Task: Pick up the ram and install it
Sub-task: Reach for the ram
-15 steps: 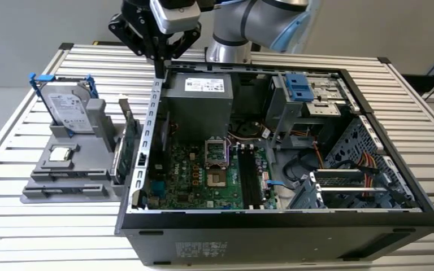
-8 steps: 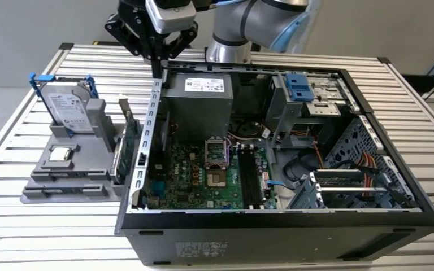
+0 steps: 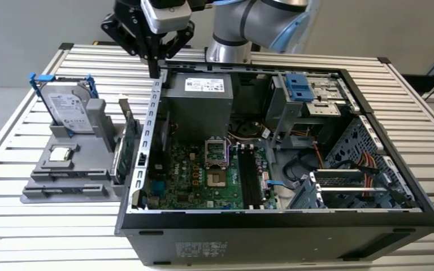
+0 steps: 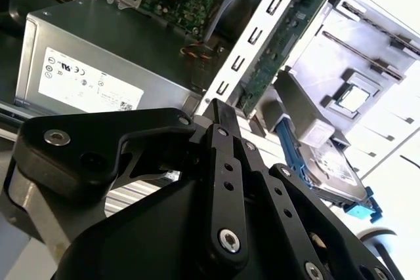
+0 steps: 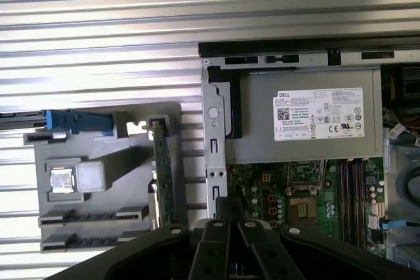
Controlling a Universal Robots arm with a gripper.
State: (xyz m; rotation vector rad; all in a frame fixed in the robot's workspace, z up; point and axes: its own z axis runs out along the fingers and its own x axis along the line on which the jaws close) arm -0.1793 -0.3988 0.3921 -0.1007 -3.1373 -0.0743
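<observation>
gripper (image 3: 154, 70) fingers are closed together with nothing between them, seen the same in both wrist views (image 4: 222, 113) (image 5: 228, 204). it hangs over the far end of the computer case (image 3: 277, 228), at the corner on the exterior view's left, right by the case's perforated side wall. can't tell if the tips touch the metal. the ram (image 3: 129, 148) is not picked up. a green expansion card stands on its long edge in the grey holder (image 3: 59, 189) on the slatted table (image 3: 43, 237), just outside that same side wall, nearer than the gripper. it also shows in both wrist views (image 4: 275, 57) (image 5: 162, 168). in the same holder, further to the exterior view's left: hard drive (image 3: 70, 110) in its blue frame standing upright at the far end, processor chip (image 3: 63, 153) lying flat nearer. inside the case: power supply (image 3: 198, 107) at the far side, motherboard (image 3: 194, 178) nearer, black ram slots (image 3: 248, 178) bare
</observation>
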